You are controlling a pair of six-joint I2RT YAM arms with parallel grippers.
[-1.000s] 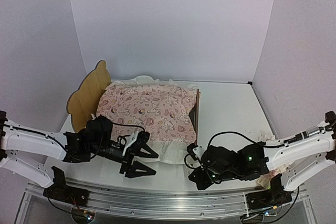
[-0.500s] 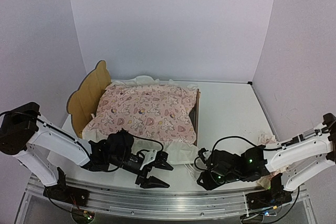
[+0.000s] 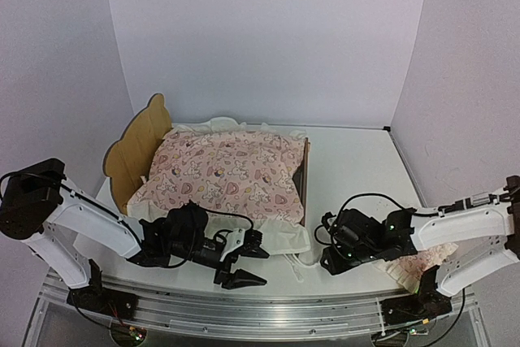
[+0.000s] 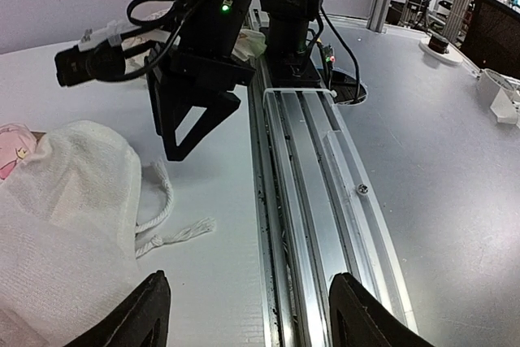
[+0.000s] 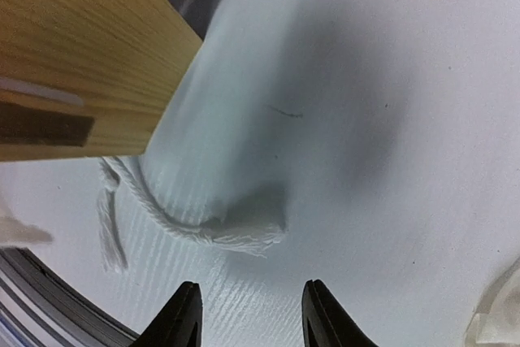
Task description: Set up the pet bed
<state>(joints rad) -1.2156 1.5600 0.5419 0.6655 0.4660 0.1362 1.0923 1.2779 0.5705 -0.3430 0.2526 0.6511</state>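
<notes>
Item: pet bed (image 3: 134,152), lying beyond and left of the right pincer (image 3: 323,243), its wooden foot corner just ahead of those fingertips. A pink printed cover (image 3: 227,172) is draping over it, with the ruffle spilling toward the left pincer (image 3: 253,266). Both pincers are standing wide, gripping nothing. Risk: a loose tie cord (image 5: 203,229) is trailing just ahead of the right pincer, and a sweeping finger could snag it and drag the cover askew. The counter (image 3: 357,168) is showing smooth white. Lilac walls are enclosing it, and an aluminium rail (image 4: 301,160) is running beside the left pincer.
</notes>
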